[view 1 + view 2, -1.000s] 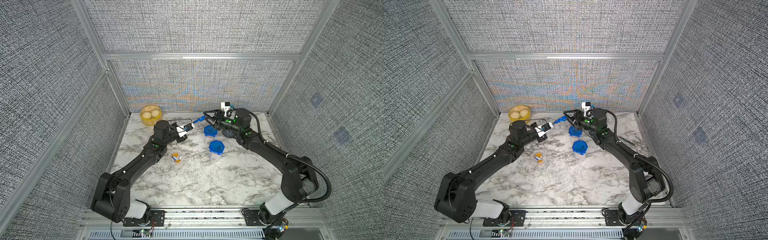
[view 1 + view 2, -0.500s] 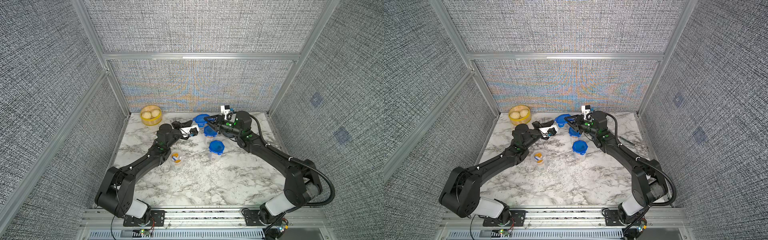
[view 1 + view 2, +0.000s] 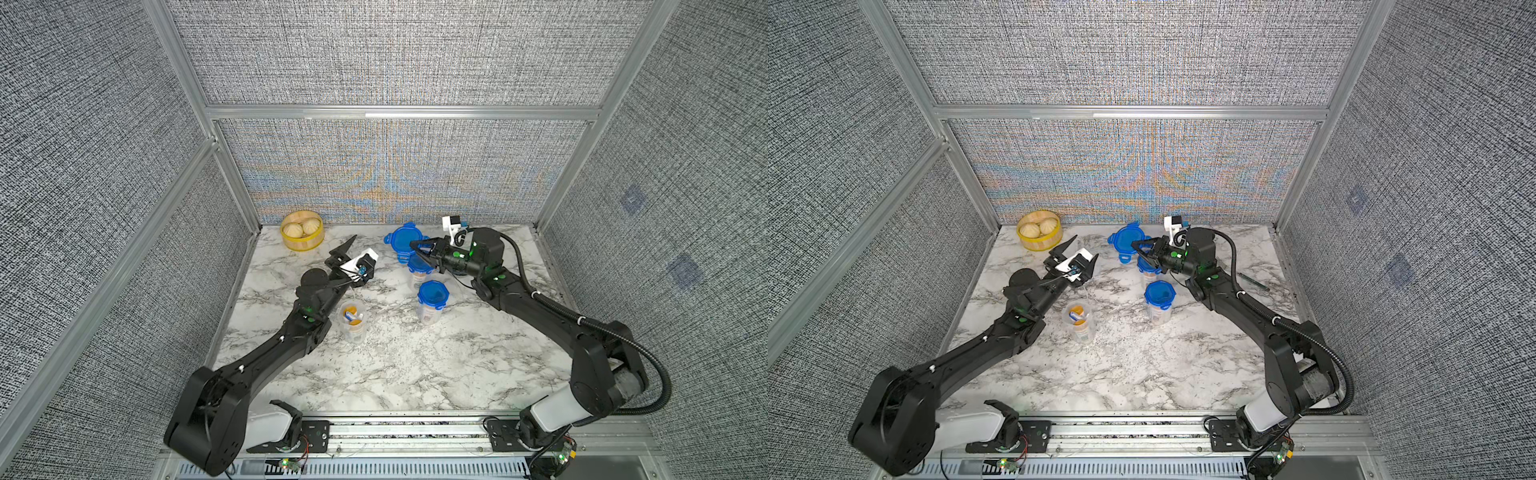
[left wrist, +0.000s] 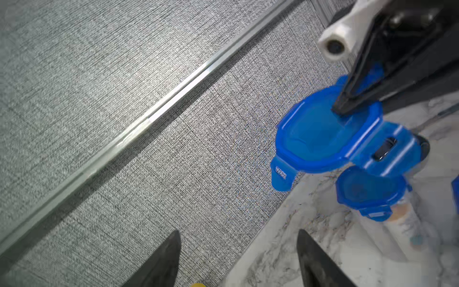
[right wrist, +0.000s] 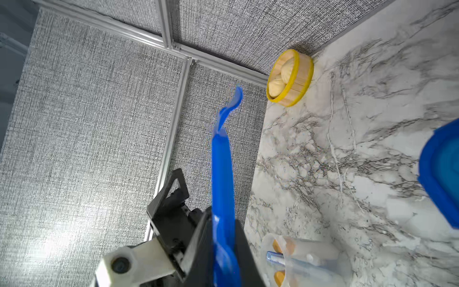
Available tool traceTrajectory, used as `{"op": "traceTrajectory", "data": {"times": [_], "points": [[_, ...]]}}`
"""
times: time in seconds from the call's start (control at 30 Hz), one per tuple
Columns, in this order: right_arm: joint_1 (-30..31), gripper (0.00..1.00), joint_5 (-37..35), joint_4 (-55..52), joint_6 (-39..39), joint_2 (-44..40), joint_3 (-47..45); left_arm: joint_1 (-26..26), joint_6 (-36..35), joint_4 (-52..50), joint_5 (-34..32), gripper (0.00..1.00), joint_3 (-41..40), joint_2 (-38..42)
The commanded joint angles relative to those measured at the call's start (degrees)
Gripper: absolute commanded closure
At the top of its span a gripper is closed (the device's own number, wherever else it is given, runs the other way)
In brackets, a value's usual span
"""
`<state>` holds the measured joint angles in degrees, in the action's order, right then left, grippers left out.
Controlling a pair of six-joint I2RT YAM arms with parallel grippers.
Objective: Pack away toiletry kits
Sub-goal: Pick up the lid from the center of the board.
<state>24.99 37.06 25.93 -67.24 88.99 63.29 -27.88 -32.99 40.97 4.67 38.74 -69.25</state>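
The right gripper point(image 3: 412, 244), fingers clamped on one edge of the loose blue lid point(image 3: 397, 243), holds it aloft near the back wall. It should probably carry the lid flat over the open cup point(image 3: 352, 322) beside the left arm point(image 3: 270, 357), centre it and lower it straight, while the left gripper point(image 4: 238, 231), spread wide and empty, steadies the cup's wall. Counted: one marble table point(image 3: 415, 374), one yellow steamer basket point(image 3: 302, 246) with two buns point(image 3: 309, 226), three clear cups including two lidded cups point(image 3: 433, 301), three blue lids, and two orange caps point(image 3: 351, 309) showing.
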Motion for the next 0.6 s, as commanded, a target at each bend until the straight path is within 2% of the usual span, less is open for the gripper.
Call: {"op": "traceTrajectory", "data": {"times": [0.0, 0.17, 0.23, 0.33, 0.43, 0.57], "points": [[-0.17, 1.0, 6.85, 0.19, 5.73, 1.09, 1.23, 0.04, 15.67, -17.82, -1.47, 0.24, 0.5, 5.6], [0.42, 1.0, 14.56, -2.46, 9.0, 4.16, 2.72, 0.15, 32.39, -40.62, -10.1, 0.21, 3.43, 15.8], [1.16, 1.0, 15.14, -1.71, 8.39, 4.82, 1.88, 0.31, 40.42, -47.73, -14.03, 0.2, 4.45, 18.12], [3.35, 1.0, 15.21, -1.81, 8.03, 5.05, 0.85, 0.56, 48.64, -58.72, -17.89, 0.2, 6.34, 20.13], [6.34, 0.99, 11.67, -1.37, 5.67, 4.05, -1.97, 0.92, 52.67, -65.8, -19.51, 0.2, 7.48, 22.23], [10.55, 1.0, 1.35, 6.77, -2.73, 1.6, -10.37, 1.83, 55.39, -69.32, -18.94, 0.16, 8.4, 25.03]]}}
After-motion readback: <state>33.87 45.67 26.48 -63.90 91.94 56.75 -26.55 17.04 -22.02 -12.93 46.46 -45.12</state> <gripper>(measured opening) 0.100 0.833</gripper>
